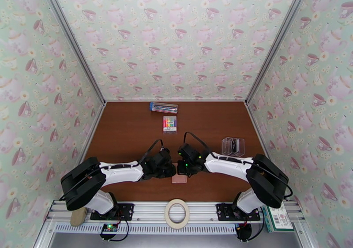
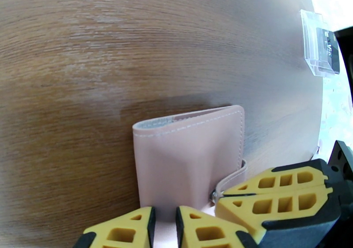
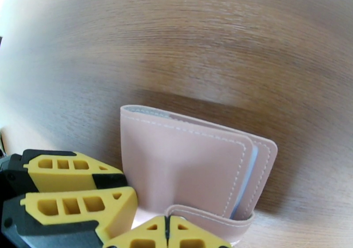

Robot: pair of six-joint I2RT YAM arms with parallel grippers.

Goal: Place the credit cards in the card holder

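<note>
Two hands on the folded card holder (image 1: 178, 179), credit cards (image 1: 233, 146) off to its right.
Left hand (image 2: 165, 220) grips the holder's near edge, and right hand (image 3: 166, 223) is closed on the end of its snap strap (image 3: 212, 220), so the holder sits right at both, low on the table (image 1: 128, 129). The cards stand in a clear rack (image 2: 314, 41) well apart, right of and behind the holder, nearer the right arm. The right wrist view shows grey-blue lining (image 3: 249, 174) at the holder's open edge. The left wrist view shows that too and catches the rack beyond the holder.
</note>
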